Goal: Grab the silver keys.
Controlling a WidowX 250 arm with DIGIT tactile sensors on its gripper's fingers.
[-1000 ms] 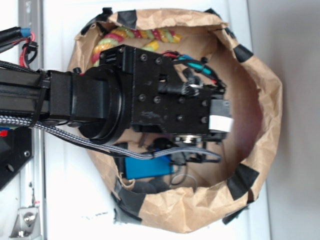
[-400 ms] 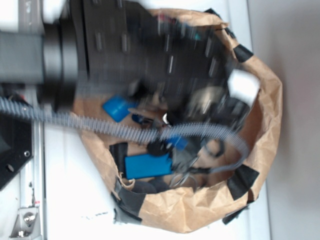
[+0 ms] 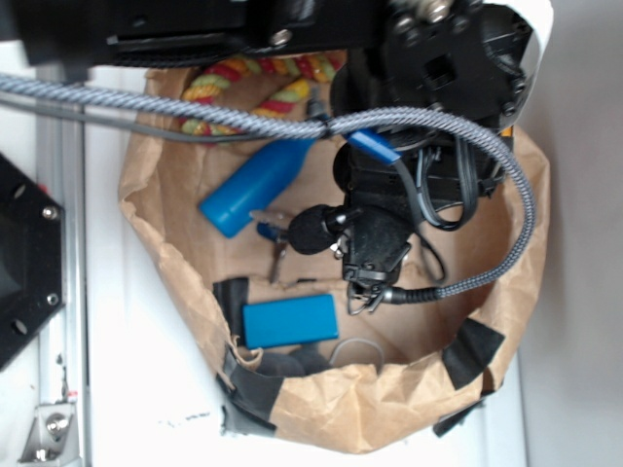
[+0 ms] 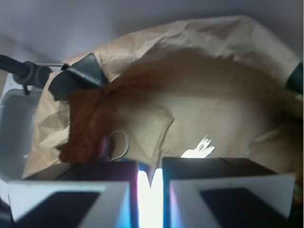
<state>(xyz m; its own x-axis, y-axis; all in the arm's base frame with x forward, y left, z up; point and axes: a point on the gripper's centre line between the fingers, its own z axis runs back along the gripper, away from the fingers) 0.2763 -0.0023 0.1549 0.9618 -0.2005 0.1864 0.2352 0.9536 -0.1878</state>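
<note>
The silver keys (image 3: 276, 249) lie on the floor of the brown paper bag (image 3: 380, 413), with a small blue tag at their upper end, just below the blue bottle (image 3: 255, 186). My gripper (image 3: 531, 23) is over the middle of the bag, just right of the keys. In the wrist view its two fingers (image 4: 150, 167) stand close together with only a narrow bright slit between them and nothing held. The keys show in the wrist view as a bright shape just above the fingers.
A blue rectangular box (image 3: 290, 321) lies below the keys, with a thin wire loop (image 3: 358, 348) (image 4: 119, 143) beside it. A coloured rope (image 3: 255, 82) lies at the bag's top. A braided cable (image 3: 487, 146) and black wrist parts (image 3: 375, 243) hang over the bag. Black tape (image 4: 76, 78) patches the rim.
The arm has lifted out of the bag and moved toward the top of the frame, uncovering the bottle and the keys. The keys stay on the bag floor.
</note>
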